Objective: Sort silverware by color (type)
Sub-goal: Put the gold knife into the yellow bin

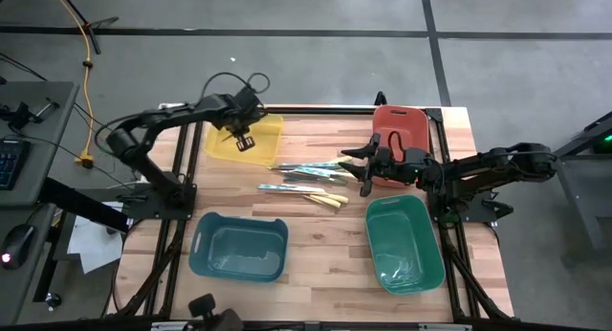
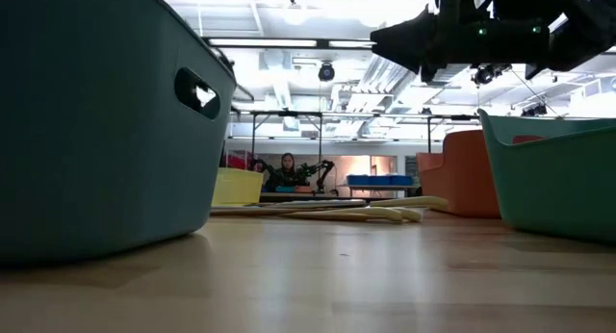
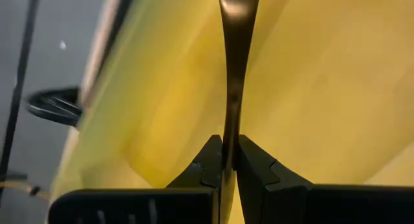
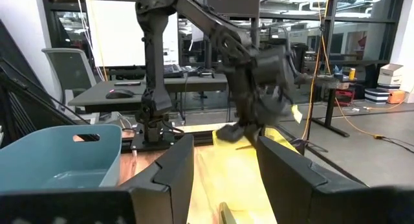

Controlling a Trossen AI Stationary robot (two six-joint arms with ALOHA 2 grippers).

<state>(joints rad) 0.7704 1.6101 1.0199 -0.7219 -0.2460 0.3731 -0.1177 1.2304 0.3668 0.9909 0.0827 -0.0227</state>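
The wooden table [image 1: 325, 264] carries four bins, and the pile of silverware [image 1: 308, 181] lying loose at its centre serves as the landmark here: the yellow bin [image 1: 260, 144] sits at the far-left of the pile, the orange bin [image 1: 406, 125] at its far-right, the blue bin [image 1: 239, 247] at its near-left and the green bin [image 1: 404, 243] at its near-right. The left gripper [image 1: 243, 140] hangs over the yellow bin, beyond the pile, and is clenched on a gold-tan utensil [image 3: 234, 62] whose thin handle is pinched between its fingers [image 3: 206, 160] while the wider end points down toward the yellow floor. The right gripper [image 1: 367, 167] waits just beside the pile on its right, near the orange bin, with its jaws parted and nothing between them. The step in hand looks like the drop of one gold-tan piece into the yellow bin. The next move probably calls for the left jaws to part so the piece falls inside the walls, then a return to the pile, where several pieces still lie unsorted.
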